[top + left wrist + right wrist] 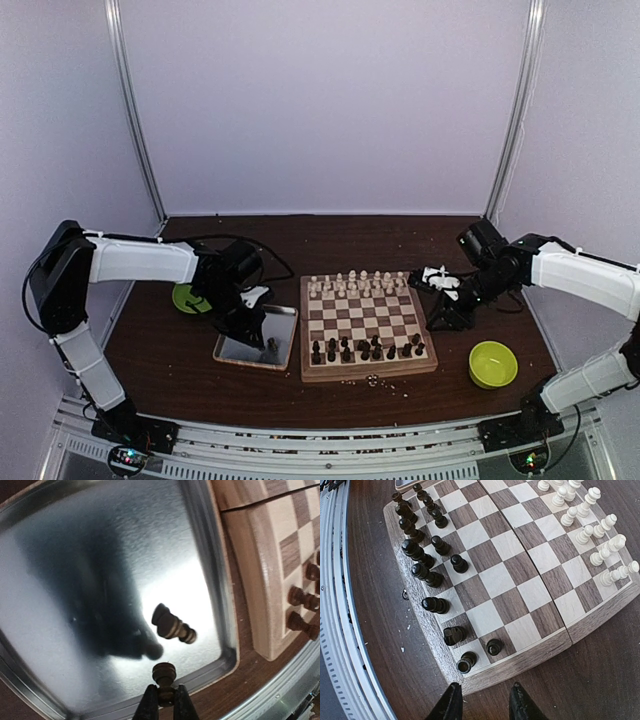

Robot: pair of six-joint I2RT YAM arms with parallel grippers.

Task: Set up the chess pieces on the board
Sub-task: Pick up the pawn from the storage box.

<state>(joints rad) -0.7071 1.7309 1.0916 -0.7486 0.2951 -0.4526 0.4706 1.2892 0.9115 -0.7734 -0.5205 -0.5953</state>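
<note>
Now our left gripper [165, 702] clamps a dark chessman [164, 675] over the rim of the tray [75, 595], a second chessman [172, 622] lying just ahead, while our right gripper [485, 700] hangs with jaws apart, the board [520, 580] just beyond it.

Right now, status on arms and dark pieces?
Left fingers shut on one dark piece at the tray. Right fingers open, empty, beside the board. Second dark piece lying in tray.

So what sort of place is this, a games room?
More likely a robot test booth: a left arm and right arm bolted at the edge of the table, plain pale walls boxing it in, one chessboard set out.
</note>
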